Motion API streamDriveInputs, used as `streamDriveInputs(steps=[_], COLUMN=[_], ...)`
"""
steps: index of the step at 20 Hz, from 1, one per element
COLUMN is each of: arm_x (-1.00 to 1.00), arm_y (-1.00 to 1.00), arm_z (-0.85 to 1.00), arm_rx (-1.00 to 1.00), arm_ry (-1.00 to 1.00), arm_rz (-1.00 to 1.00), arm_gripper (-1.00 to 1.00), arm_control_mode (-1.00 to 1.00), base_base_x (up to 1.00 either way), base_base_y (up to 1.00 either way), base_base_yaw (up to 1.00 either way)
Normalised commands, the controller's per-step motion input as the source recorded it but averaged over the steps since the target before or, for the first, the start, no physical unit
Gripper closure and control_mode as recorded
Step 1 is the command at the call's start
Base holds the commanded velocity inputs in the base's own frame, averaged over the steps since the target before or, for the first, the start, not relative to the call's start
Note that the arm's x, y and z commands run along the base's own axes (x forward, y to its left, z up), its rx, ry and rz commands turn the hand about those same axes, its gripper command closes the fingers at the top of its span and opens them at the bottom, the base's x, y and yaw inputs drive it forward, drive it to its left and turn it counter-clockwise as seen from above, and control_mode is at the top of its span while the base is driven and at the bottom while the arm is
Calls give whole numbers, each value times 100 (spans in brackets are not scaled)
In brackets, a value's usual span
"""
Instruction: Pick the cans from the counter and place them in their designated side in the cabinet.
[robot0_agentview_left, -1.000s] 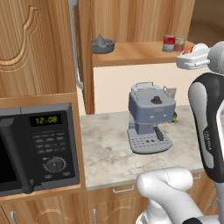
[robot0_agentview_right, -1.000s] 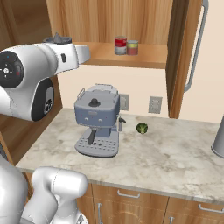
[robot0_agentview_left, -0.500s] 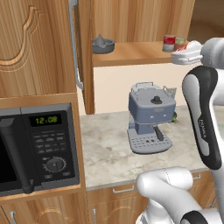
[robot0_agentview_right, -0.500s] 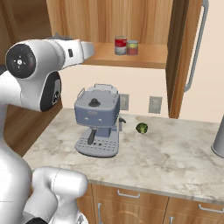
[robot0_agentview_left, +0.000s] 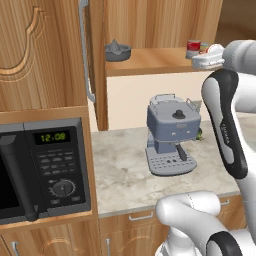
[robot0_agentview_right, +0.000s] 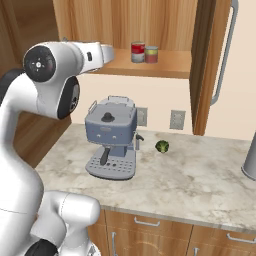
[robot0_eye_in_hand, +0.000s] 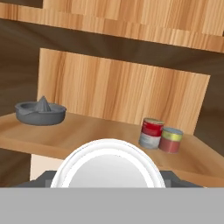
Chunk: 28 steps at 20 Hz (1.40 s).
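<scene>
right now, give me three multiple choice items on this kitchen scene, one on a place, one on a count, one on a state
1. Where does the grey juicer stand?
A. on the cabinet shelf, at the far end from the cans
B. on the counter beside the coffee machine
C. on top of the microwave

2. How many cans stand on the shelf?
A. one
B. two
C. four

3. What state is the cabinet door in?
A. shut
B. taken off
C. open

Answers:
1. A, the hand view shows it on the same board, well apart from the cans.
2. B, a red can and a smaller one with a yellow-green band stand side by side.
3. C, the door stands swung out, leaving the shelf exposed.
</scene>
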Motion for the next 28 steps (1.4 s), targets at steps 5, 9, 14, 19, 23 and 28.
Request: streamDriveInputs(steps=[5,9,14,19,23,28], arm_x=[24,29,37,34,33,33], arm_y=[-7,-6,0,0,0,0], arm_z=[0,-3,-4,-6,-8,-6], arm_rx=[0,0,0,0,0,0], arm_ry=[4,4,4,0,0,1], arm_rz=[0,0,1,1,1,0], arm_gripper=[100,100,100,100,100,100], arm_control_mode=[-100,-100,-100,-100,-100,-100], base_base_x=[0,0,0,0,0,0], base_base_y=[0,0,0,0,0,0], base_base_yaw=[0,0,0,0,0,0])
